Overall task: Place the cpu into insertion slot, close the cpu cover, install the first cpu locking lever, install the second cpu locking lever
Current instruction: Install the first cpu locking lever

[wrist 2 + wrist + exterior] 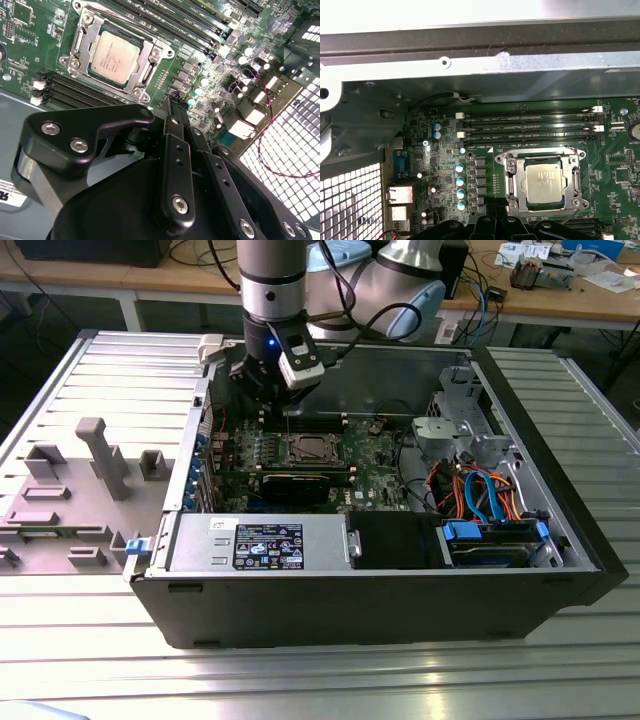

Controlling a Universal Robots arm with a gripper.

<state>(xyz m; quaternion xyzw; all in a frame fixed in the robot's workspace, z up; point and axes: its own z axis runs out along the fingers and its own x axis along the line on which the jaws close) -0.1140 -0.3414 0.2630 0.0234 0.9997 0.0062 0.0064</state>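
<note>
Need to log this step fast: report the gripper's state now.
Gripper: shut, fingertips together and holding nothing, above the motherboard beside the insertion slot; the cpu sits in the slot under the cpu cover.

light falls from overhead, leaving pale glare streaks on the ribbed silver metal bench (300, 680) along its near edge, while the open black computer case (560, 580) stays dim inside. in both wrist views the square silver-grey cpu (114, 59) (546, 183) shines softly and sharply, and the black gripper body (170, 190) close to the lens is dark and slightly soft.

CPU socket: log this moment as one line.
cpu: seated in insertion slot | cpu cover: closed over it | claw: above board, beside socket, holding nothing
</note>
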